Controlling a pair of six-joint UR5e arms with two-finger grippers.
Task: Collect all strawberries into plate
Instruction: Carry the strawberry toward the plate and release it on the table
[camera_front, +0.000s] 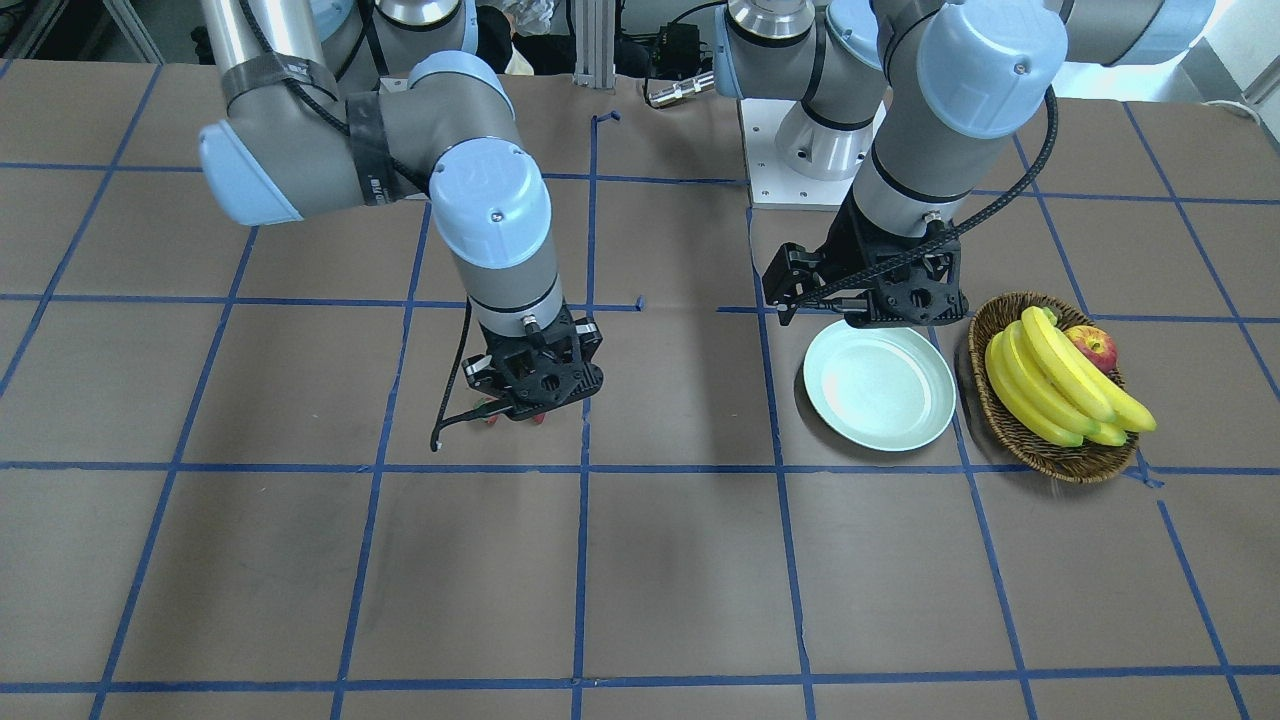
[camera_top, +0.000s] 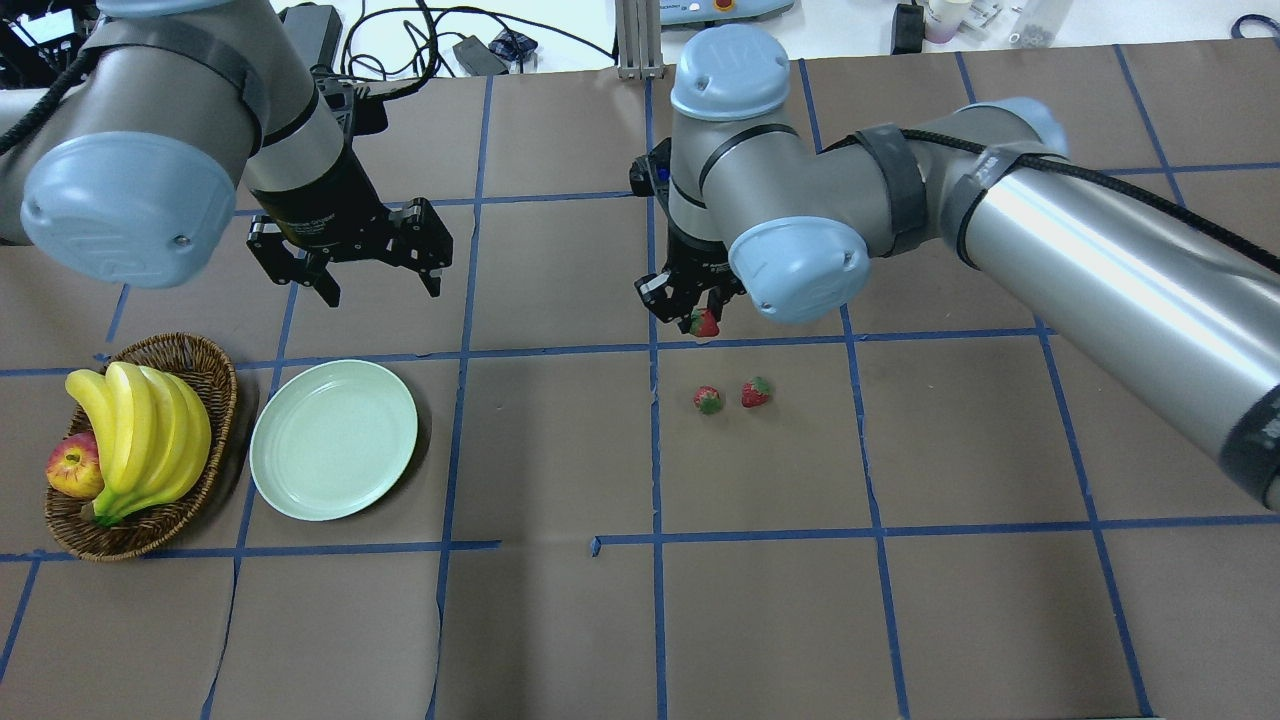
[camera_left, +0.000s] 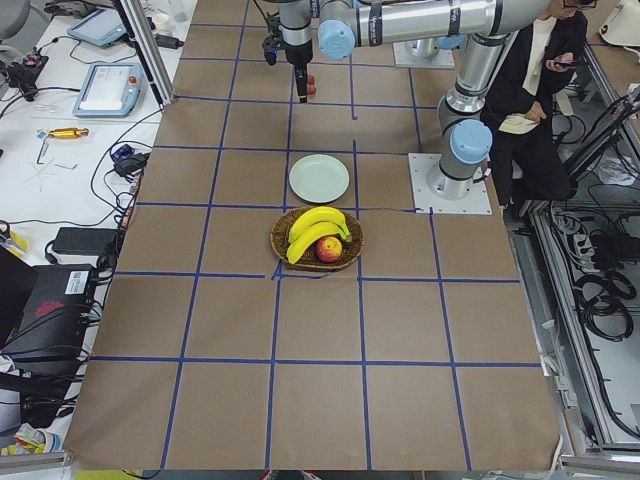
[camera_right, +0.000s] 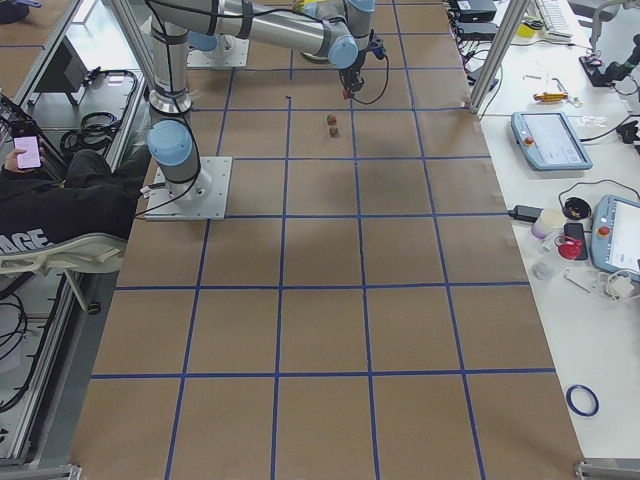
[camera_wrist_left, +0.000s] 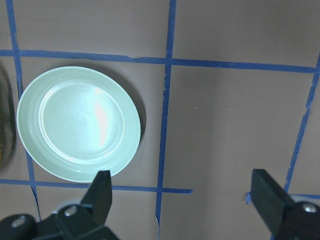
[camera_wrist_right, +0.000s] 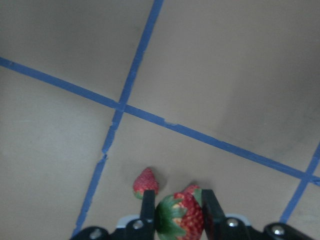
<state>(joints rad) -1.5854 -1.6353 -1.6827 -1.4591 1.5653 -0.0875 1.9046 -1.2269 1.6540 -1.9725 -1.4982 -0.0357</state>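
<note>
My right gripper (camera_top: 702, 312) is shut on one red strawberry (camera_top: 704, 322) and holds it a little above the table; in the right wrist view that strawberry (camera_wrist_right: 180, 218) sits between the fingers with its green cap to the left. Two more strawberries (camera_top: 708, 400) (camera_top: 756, 392) lie side by side on the brown table just below it. The pale green plate (camera_top: 333, 440) lies empty far to the left, beside the basket. My left gripper (camera_top: 382, 290) hangs open above the plate's far edge, and the left wrist view looks down on the plate (camera_wrist_left: 78, 122).
A wicker basket (camera_top: 205, 352) with bananas (camera_top: 140, 430) and an apple (camera_top: 75, 465) stands left of the plate. Blue tape lines grid the table. A seated person (camera_left: 535, 95) is beside the robot's base.
</note>
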